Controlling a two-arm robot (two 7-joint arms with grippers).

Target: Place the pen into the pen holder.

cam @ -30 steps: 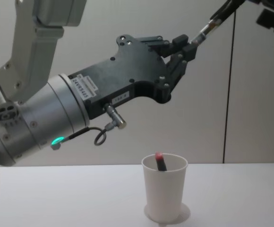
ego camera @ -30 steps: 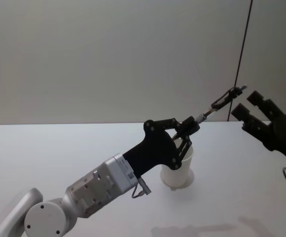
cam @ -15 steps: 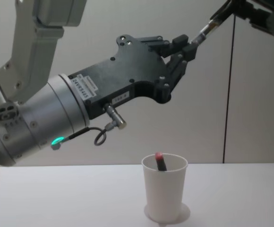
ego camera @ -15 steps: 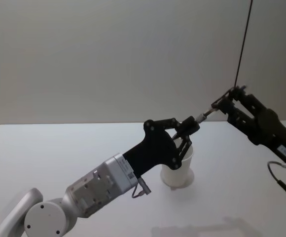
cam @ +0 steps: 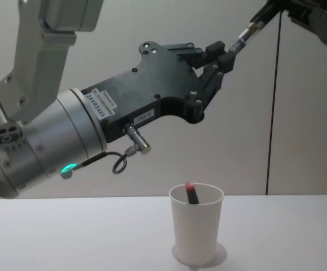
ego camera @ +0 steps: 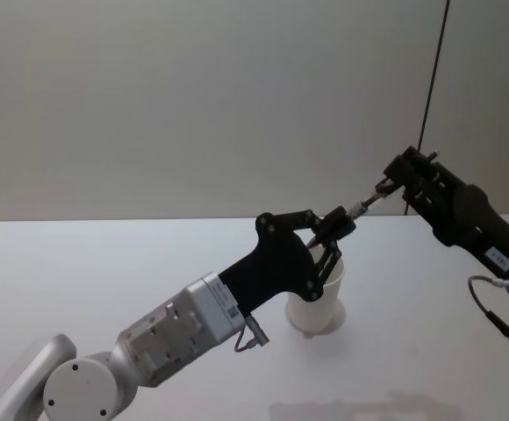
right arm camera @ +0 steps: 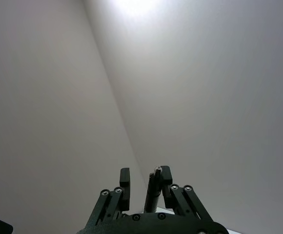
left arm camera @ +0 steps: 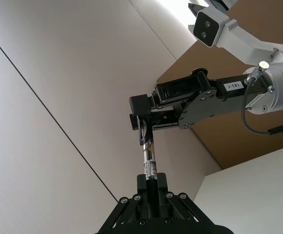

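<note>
A slim dark pen [ego camera: 369,200] with a silver band juts up and to the right from my left gripper [ego camera: 338,224], which is shut on its lower end. It hangs above the pen holder [ego camera: 320,303], a white paper cup [cam: 197,231] standing on the table. My right gripper [ego camera: 393,180] is at the pen's upper end with a finger on either side. In the right wrist view the pen [right arm camera: 153,190] lies against one finger and a gap separates it from the other, so the right gripper [right arm camera: 145,180] is open. A red-tipped pen [cam: 191,193] stands inside the cup.
The white table [ego camera: 105,263] stretches out around the cup. A plain wall with a dark vertical seam [ego camera: 432,88] stands behind it. My left arm's grey forearm [ego camera: 184,329] crosses the near left of the table.
My right gripper has moved in from the right and now has its fingers on either side of the pen's upper end. The left arm and the cup have not moved.
</note>
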